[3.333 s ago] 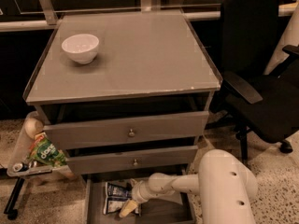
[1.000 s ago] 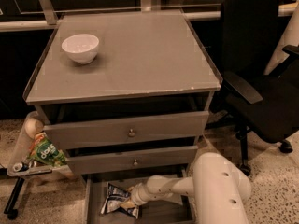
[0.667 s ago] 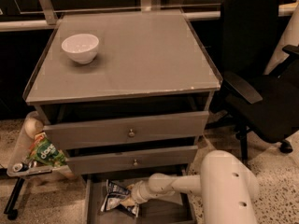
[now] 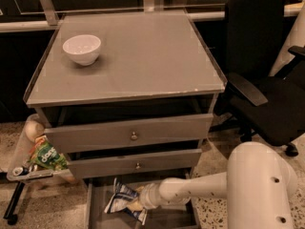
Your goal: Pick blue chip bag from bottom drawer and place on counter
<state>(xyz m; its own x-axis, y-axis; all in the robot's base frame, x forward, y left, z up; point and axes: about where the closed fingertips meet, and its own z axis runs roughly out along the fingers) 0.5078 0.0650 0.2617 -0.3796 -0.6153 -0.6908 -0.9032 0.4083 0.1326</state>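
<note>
Since earlier, the blue chip bag (image 4: 123, 200) stands more upright in the bottom drawer (image 4: 167, 217). Risk: the slippery foil may slide free, or catch the drawer front (image 4: 157, 165) at 12 o'clock, on the way to the counter (image 4: 143, 56). The gripper (image 4: 141, 200) touches the bag's 3 o'clock edge; it is shut.

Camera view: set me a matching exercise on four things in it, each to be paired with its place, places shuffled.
Things:
1. white bowl
2. blue chip bag
3. green snack bag
4. hand

Places:
A. outside the cabinet, at the picture's left
B. lying in the bottom drawer
C. on the counter
D. at the tip of the white arm, against the chip bag

Pairs: 1-C, 2-B, 3-A, 4-D
</note>
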